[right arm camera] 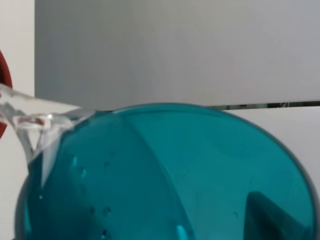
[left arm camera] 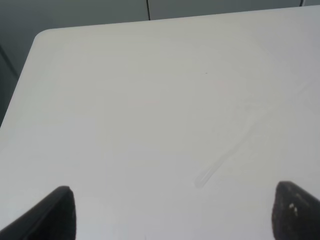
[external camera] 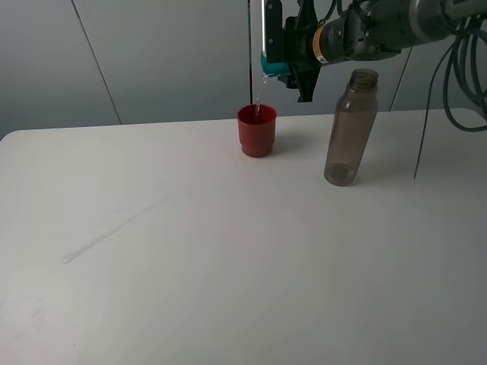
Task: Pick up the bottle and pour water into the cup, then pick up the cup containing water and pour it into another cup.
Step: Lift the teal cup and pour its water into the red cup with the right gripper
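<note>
Our right gripper (external camera: 293, 53) clamps the teal cup (right arm camera: 165, 175), tipped just above the red cup (external camera: 256, 131), and water (external camera: 259, 95) streams in. The bottle (external camera: 351, 129) stands upright to the right of the red cup. Our left gripper (left arm camera: 172, 215) gapes wide, empty, over the table (left arm camera: 150, 100).

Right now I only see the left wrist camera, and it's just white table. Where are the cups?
Observer: The red cup stands near the far edge of the table, outside your view.
Operator: And the blue one?
Observer: The right gripper holds the teal cup up in the air, tipped over the red cup.
Operator: Is water coming out?
Observer: Yes, a thin stream of water runs from the teal cup's rim down into the red cup.
</note>
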Robot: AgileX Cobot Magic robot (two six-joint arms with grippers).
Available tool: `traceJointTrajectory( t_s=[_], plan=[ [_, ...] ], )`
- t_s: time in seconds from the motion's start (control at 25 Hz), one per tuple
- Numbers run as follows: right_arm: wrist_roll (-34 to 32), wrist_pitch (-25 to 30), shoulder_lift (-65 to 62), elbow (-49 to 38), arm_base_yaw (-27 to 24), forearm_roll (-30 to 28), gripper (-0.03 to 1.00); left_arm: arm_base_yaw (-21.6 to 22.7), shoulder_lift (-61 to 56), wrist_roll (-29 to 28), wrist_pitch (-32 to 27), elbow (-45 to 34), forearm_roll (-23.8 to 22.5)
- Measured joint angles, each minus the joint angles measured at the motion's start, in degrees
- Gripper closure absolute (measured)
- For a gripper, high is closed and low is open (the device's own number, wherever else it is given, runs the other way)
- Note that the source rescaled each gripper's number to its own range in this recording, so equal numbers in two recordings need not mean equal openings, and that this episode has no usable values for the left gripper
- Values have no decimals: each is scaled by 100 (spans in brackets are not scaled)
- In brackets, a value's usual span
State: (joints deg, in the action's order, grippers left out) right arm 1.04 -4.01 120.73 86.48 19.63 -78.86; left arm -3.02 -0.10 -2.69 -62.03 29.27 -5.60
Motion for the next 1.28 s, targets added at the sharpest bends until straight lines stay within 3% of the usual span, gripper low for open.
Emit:
traceJointTrajectory(
  t_s=[1.28],
  plan=[
    [30,293,102,237,136,-1070,88,0,0,0,0,0,0]
  ],
)
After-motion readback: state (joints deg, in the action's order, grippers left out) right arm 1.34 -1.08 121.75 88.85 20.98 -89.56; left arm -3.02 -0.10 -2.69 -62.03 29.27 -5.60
